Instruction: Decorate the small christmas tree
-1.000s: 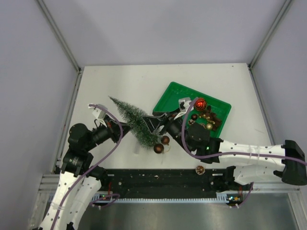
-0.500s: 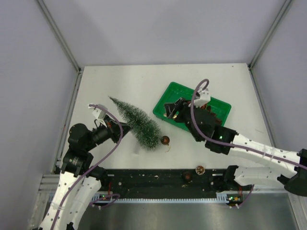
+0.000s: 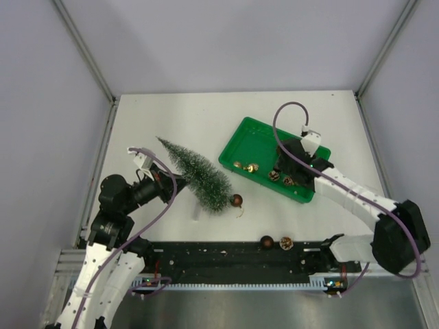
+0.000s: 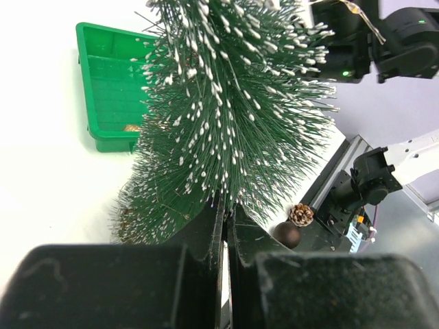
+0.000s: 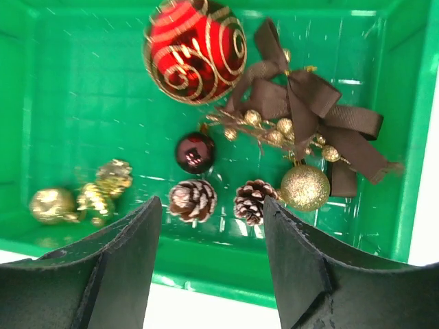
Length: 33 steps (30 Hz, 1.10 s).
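The small christmas tree [image 3: 195, 175], a dark green frosted cone, is held tilted above the white table with its tip to the far left. My left gripper [image 3: 171, 184] is shut on the tree, its fingers [image 4: 209, 223] buried in the lower bristles [image 4: 233, 103]. The wooden base is hidden. My right gripper [image 3: 296, 173] hangs open and empty over the green tray [image 3: 255, 137]. Below it [image 5: 211, 209] lie two pine cones [image 5: 193, 200], a dark red ball [image 5: 195, 152], a gold glitter ball [image 5: 304, 186], a large red ball [image 5: 195, 49], a brown bow [image 5: 322, 113] and gold bells [image 5: 89, 195].
A brown ball [image 3: 236, 200] hangs on the tree's wide end. Another brown ball [image 3: 266, 241] and a pine cone [image 3: 286, 242] rest on the black front rail. Grey walls close in the table's left, right and far sides.
My right arm has swung away from the tree's wide end to over the tray's right part. One brown ball has gone from beside the tree to the front rail. The left arm holds still.
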Motion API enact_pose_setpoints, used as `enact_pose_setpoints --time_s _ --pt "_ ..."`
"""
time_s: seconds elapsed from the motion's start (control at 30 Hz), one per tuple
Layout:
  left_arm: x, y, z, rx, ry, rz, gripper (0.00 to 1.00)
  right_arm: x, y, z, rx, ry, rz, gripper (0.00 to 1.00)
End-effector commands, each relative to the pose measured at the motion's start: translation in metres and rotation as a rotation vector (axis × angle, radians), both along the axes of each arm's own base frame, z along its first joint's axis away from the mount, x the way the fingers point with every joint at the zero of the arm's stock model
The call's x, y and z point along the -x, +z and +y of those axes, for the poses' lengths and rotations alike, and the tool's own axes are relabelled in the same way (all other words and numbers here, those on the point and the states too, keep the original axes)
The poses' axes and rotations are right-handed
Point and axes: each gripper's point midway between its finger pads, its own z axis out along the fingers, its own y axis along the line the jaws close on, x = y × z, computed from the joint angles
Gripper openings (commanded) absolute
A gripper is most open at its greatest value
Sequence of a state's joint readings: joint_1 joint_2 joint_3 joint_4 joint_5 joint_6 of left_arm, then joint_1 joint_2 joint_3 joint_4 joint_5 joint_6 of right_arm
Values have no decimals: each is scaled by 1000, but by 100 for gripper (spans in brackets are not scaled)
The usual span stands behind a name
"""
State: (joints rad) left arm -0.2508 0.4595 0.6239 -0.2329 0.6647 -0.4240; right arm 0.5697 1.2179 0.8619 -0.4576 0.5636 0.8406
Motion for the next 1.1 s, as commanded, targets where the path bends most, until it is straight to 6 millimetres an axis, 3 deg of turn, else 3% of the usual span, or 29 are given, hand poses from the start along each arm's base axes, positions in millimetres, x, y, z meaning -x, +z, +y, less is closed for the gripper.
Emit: enact_pose_setpoints --time_s 0.0,0.23,0.53,0.73,0.87,1.07 --pt "-4 16 0 -1 2 -63 0 -15 -26 11 -2 33 88 60" --pt "-4 16 2 -11 9 -58 0 -40 -55 16 -20 20 113 54" --pt "-7 13 2 -10 11 -50 0 -63 -76 29 -40 32 127 50" --pt "-9 11 2 -14 15 -48 0 -70 -86 34 -50 39 131 38" --pt "-11 5 2 -16 20 -35 0 -75 -76 35 -47 51 99 27" --pt "-12 5 2 -15 23 -34 0 -73 -35 35 -70 85 15 20"
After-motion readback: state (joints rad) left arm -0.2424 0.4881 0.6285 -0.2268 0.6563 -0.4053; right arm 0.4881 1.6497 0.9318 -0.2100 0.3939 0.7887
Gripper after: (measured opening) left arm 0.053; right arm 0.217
